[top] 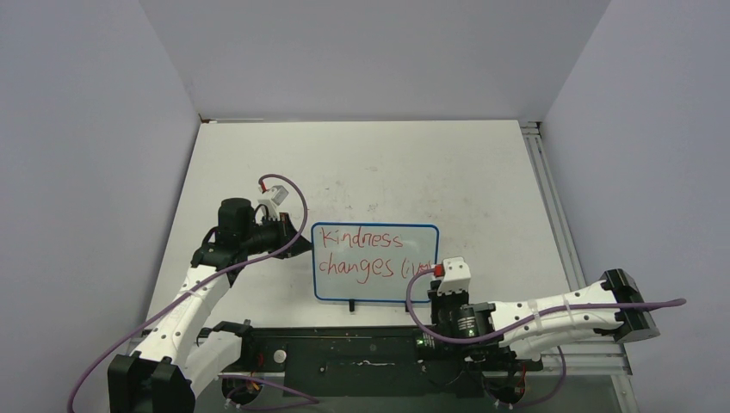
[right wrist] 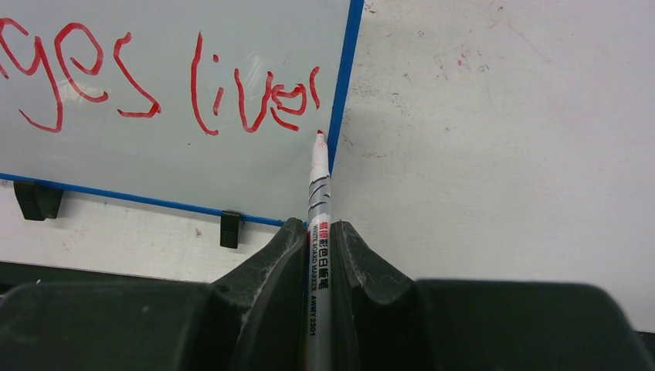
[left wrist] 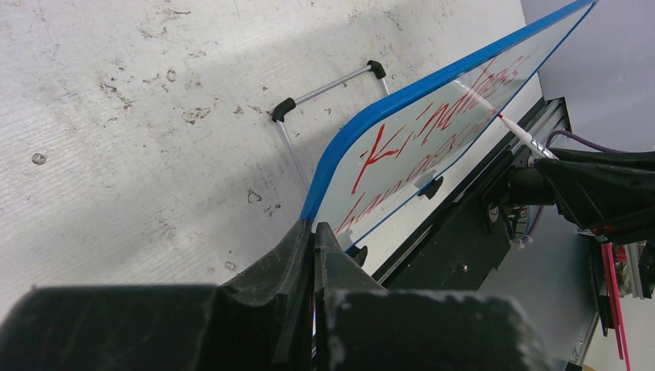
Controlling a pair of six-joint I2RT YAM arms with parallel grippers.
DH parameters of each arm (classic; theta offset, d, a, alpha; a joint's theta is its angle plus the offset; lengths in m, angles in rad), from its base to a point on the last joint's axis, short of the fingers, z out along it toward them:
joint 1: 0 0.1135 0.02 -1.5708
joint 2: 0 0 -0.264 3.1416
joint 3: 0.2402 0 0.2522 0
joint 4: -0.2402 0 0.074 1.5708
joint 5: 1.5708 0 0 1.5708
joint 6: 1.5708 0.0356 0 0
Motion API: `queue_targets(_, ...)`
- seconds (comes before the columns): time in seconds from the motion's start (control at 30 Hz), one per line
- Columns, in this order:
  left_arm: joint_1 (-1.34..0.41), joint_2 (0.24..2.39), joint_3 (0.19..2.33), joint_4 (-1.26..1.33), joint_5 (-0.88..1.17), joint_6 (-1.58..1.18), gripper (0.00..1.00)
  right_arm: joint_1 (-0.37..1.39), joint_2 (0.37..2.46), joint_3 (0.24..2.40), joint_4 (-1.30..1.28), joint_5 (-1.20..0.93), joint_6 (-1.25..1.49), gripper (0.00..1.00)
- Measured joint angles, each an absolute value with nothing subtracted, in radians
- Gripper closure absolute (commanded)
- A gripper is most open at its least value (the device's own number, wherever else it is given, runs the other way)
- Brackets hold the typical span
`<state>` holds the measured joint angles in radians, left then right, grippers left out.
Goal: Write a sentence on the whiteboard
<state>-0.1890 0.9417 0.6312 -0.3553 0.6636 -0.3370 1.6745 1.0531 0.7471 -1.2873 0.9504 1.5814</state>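
Whiteboard (top: 375,286) spans between my two grippers, its long axis running from the left gripper (left wrist: 313,230) across to the right gripper (right wrist: 318,232), red writing (right wrist: 247,104) upright to me. Left fingers are pinched tight on its left blue frame edge. Right fingers clamp a marker (right wrist: 318,185) pointing straight ahead, tip at the board just inside its right frame.

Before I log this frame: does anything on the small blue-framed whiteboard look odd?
Yes. On the blue-framed white whiteboard, the red handwritten word "lives" is squeezed against the right frame, its last letters overlapping.
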Motion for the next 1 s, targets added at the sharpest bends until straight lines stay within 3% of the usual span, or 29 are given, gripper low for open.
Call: queue_targets(1.0,-0.191,0.939,0.631,-0.356,0.663,-0.337,1.0,1.664,1.053,0.744,-1.216,0.945,1.473,0.95)
